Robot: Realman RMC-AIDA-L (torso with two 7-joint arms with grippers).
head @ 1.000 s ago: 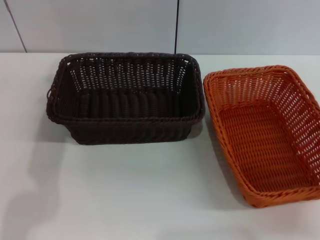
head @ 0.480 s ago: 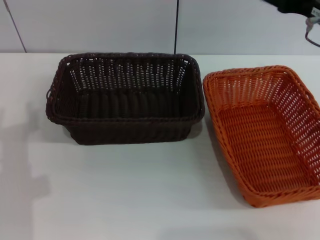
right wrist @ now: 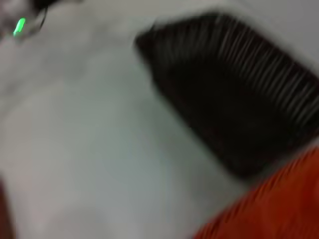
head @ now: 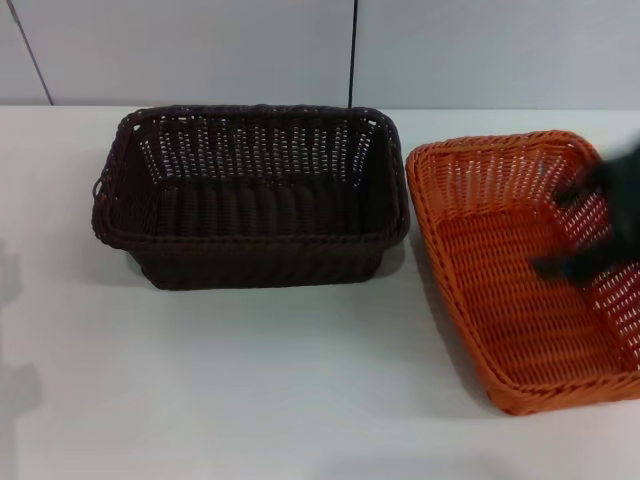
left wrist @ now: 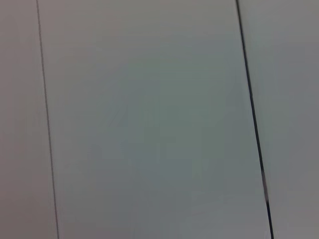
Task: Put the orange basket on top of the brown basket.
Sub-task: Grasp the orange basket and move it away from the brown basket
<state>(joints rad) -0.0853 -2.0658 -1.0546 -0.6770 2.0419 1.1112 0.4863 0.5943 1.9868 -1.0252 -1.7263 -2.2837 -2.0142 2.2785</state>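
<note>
The brown basket [head: 250, 195] stands upright on the white table, left of centre. The orange basket [head: 525, 270] stands upright beside it on the right, a small gap between them. My right gripper [head: 552, 232] comes in from the right edge, blurred, over the inside of the orange basket near its right wall. Its two fingers stand apart and hold nothing. The right wrist view shows the brown basket [right wrist: 234, 104] and a corner of the orange basket [right wrist: 279, 204], both blurred. My left gripper is out of view, and the left wrist view shows only wall.
The white table [head: 250, 380] reaches the grey panelled wall [head: 200, 50] behind the baskets. A dark seam [head: 353, 50] runs down the wall above the brown basket. The same wall panels [left wrist: 149, 124] fill the left wrist view.
My right arm has come from the top right corner down over the orange basket. Both baskets have stayed in place. A shadow on the table's left edge has shrunk.
</note>
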